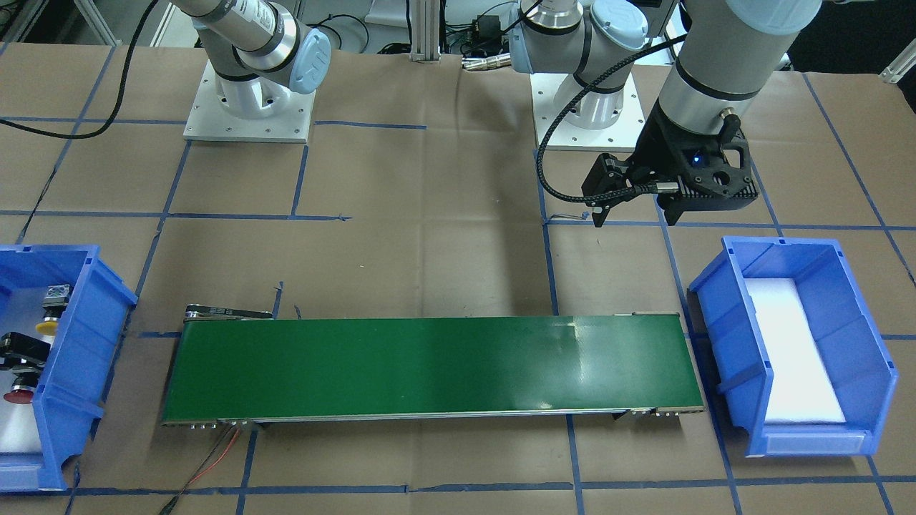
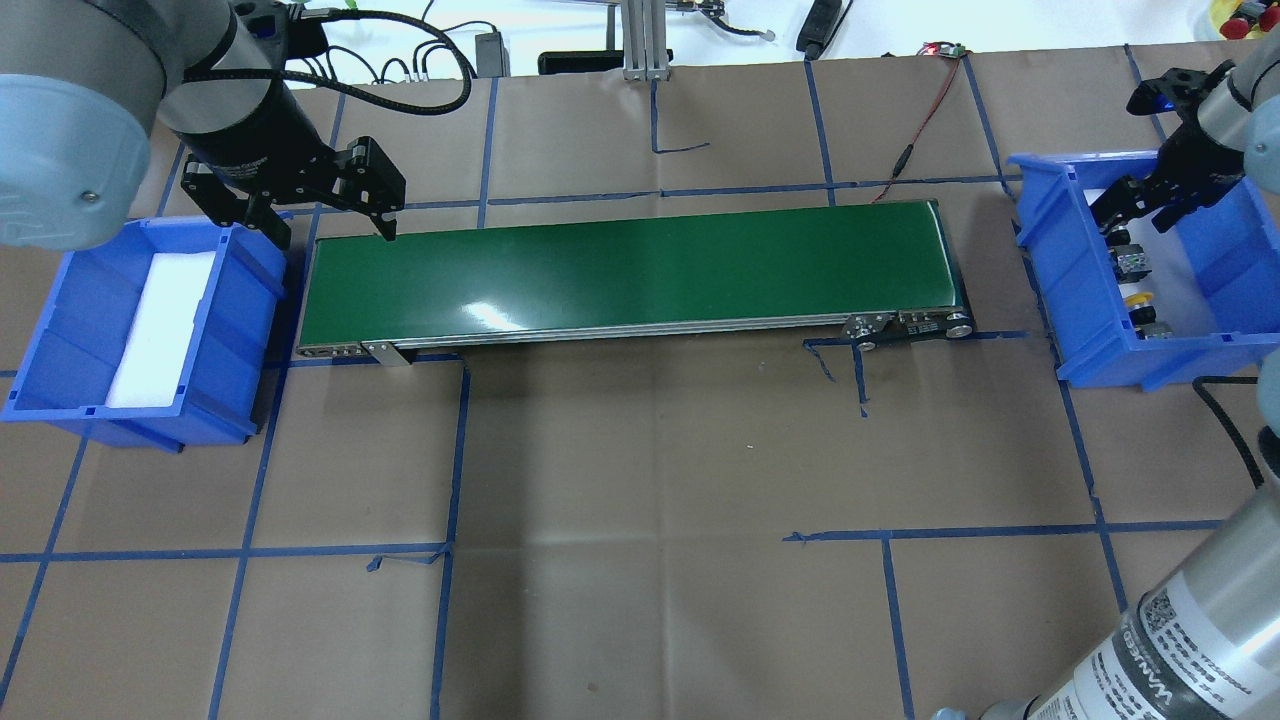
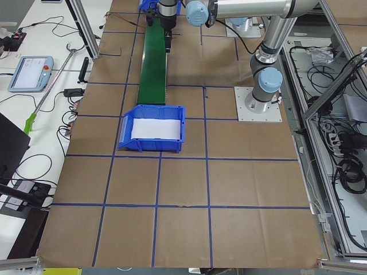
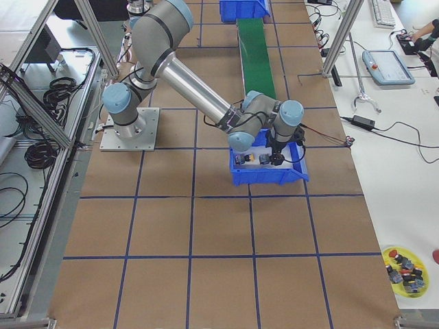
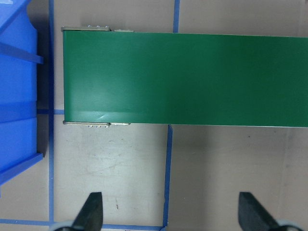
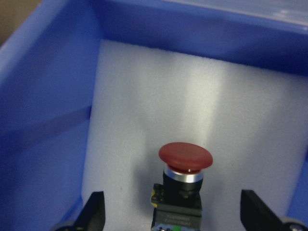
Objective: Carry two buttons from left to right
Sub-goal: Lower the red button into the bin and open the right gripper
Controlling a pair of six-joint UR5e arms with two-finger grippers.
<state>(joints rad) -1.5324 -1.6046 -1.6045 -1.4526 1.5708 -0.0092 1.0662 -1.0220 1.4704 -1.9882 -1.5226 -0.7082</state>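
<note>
Both buttons lie on white foam in the blue bin [image 2: 1075, 300] on my right side. The red button [image 6: 186, 158] stands between the spread fingers of my right gripper [image 6: 173, 204], which is open and low inside the bin, not touching it. The front-facing view shows the red cap [image 1: 20, 394] at its left edge. The yellow button [image 2: 1137, 299] lies next to it, nearer my base, and also shows in the front-facing view [image 1: 46, 326]. My left gripper [image 2: 332, 232] is open and empty, hovering by the conveyor's left end.
A green conveyor belt [image 2: 620, 270] runs between the two bins. A second blue bin [image 2: 60, 300] holding only white foam sits at its left end, below my left arm. A red-and-black cable [image 2: 915, 140] runs from the belt's far right corner.
</note>
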